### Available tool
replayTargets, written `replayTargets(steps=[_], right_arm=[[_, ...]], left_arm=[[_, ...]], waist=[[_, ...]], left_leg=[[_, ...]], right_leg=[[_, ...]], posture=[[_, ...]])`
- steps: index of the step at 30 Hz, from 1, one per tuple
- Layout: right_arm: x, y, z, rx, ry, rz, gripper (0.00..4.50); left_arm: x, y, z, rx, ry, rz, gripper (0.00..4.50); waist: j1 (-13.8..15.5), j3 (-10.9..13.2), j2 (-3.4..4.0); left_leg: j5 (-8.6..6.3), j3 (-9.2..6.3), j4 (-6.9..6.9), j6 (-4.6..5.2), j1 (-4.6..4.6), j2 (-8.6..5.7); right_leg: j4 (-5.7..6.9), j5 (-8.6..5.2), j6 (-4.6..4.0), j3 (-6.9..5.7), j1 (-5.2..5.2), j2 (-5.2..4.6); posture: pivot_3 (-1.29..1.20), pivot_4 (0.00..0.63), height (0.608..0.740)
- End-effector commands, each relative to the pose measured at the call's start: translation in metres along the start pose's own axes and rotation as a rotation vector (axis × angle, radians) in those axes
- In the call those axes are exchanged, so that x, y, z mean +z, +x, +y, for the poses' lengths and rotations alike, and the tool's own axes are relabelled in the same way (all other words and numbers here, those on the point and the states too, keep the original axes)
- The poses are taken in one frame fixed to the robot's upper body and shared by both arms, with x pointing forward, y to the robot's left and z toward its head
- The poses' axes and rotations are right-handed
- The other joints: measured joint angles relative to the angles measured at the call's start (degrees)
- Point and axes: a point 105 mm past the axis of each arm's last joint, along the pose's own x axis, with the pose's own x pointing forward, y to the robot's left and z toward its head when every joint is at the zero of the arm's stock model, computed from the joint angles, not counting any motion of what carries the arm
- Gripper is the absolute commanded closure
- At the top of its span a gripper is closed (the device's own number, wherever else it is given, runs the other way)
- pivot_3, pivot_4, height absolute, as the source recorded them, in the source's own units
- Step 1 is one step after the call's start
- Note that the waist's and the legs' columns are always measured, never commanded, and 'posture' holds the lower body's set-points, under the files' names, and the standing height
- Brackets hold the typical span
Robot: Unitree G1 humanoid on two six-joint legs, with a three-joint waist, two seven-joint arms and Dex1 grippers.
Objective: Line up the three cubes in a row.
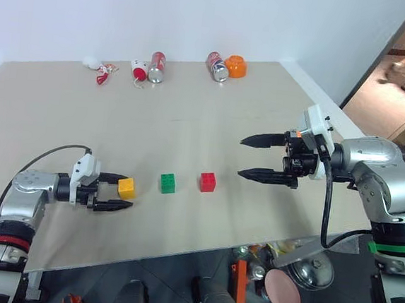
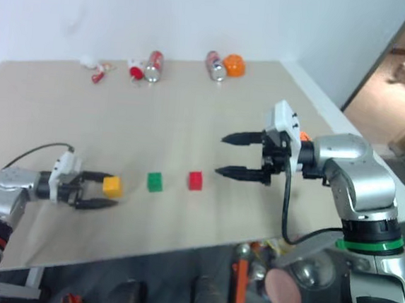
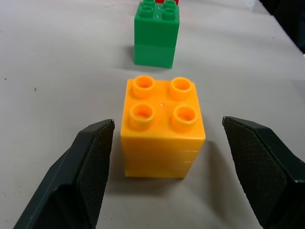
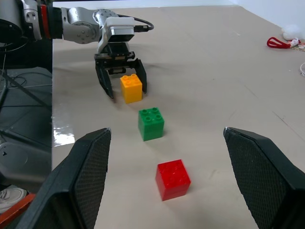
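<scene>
Three cubes: one yellow cube (image 1: 126, 187), one green cube (image 1: 168, 183), one red cube (image 1: 207, 182). Two cans (image 1: 156, 67), one orange toy (image 1: 235, 66), maybe three little far-off things.

A beige table (image 1: 191, 115) carries a loose row of clutter along its far edge. At the left end lies a small white object (image 1: 90, 62) beside a red-handled item (image 1: 103, 77). Next come a red and white toy (image 1: 139, 70) and a can (image 1: 156, 67) lying close together. Further right a second can (image 1: 217, 66) touches an orange bowl-shaped toy (image 1: 235, 66).
</scene>
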Motion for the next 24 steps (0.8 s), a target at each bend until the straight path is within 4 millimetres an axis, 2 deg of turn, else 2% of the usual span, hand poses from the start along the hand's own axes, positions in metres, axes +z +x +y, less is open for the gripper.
replayTargets(steps=[1,5,9,13,24], right_arm=[[0.009,0.001,-0.001,0.014,-0.044,-0.009,0.58],[0.01,0.002,-0.002,0.021,-0.049,-0.013,0.58],[0.01,0.002,-0.002,0.025,-0.052,-0.013,0.58],[0.013,0.002,-0.003,0.028,-0.058,-0.016,0.58],[0.015,0.005,-0.007,0.041,-0.074,-0.016,0.58]], left_arm=[[0.012,-0.007,-0.001,0.0,0.018,-0.005,0.75],[0.011,-0.015,0.003,0.052,0.037,0.012,0.75],[0.01,-0.02,0.004,0.07,0.044,0.022,0.75],[0.011,-0.022,0.002,0.063,0.037,0.019,0.75],[0.019,-0.026,-0.005,0.043,0.01,0.015,0.75]], waist=[[0.0,0.0,-0.02],[0.3,0.0,-0.03],[0.3,0.0,-0.02],[0.3,0.0,-0.02],[0.2,0.0,-0.01]], left_leg=[[-0.09,0.0,0.0,0.02,-0.04,-0.03],[-0.79,0.03,0.03,0.22,-0.09,-0.26],[-1.46,-0.05,0.0,1.24,-0.08,-0.23],[-1.75,-0.11,0.03,1.69,0.0,-0.22],[-1.76,-0.2,0.26,1.72,0.02,-0.21]], right_leg=[[0.08,0.01,0.02,0.04,-0.05,0.0],[0.91,0.03,0.07,0.39,-0.41,0.08],[1.27,-0.16,0.15,0.38,-0.59,0.26],[1.75,-0.7,-0.06,0.31,-0.67,0.29],[1.8,-0.8,-0.29,0.23,-0.61,0.31]], posture=[[0.0,0.15,0.74],[0.0,0.15,0.74],[0.0,0.15,0.74],[0.0,0.15,0.74],[0.0,0.15,0.74]])
